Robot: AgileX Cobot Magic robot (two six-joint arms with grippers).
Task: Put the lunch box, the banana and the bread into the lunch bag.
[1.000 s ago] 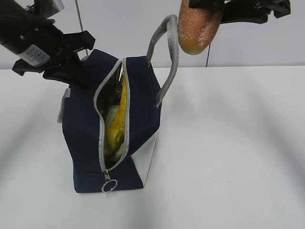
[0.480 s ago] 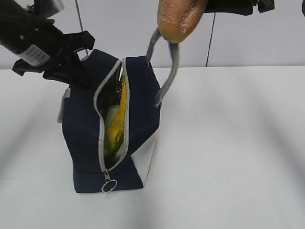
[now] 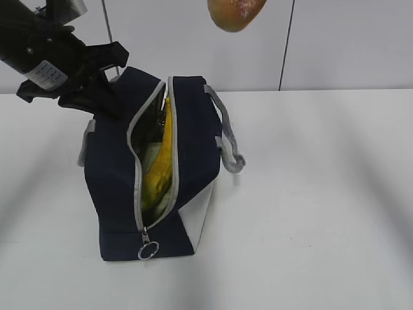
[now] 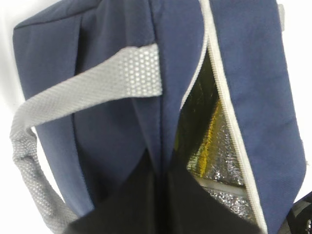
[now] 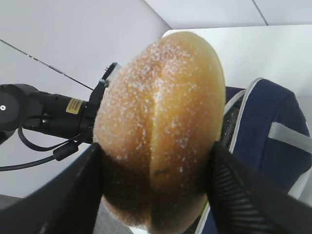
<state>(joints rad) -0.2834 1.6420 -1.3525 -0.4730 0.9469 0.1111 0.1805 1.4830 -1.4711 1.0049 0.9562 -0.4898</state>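
Above the lunch bag [image 3: 151, 174], right at the top edge of the exterior view, the bread [image 3: 235, 14] hangs in the right gripper [image 5: 153, 180], its 2 fingers [image 5: 68, 195] clamped on the loaf's flanks. Big change: a second ago the grey handle [image 3: 226, 139] was hooked up against the bread; now it has slipped free and flopped down the bag's right side, while the bread has travelled left and higher. That clears the approach, I'd say. The left gripper [image 4: 161, 204] stays pinched shut on the navy fabric at the far-left rim, holding the zipper mouth spread. Inside, the banana [image 3: 164, 161] leans along the silver lining [image 4: 209, 146]; something pale sits beneath it, probably the lunch box, though I can't be sure. Only the bread is left outside, so next comes lining it over the slot and lowering.
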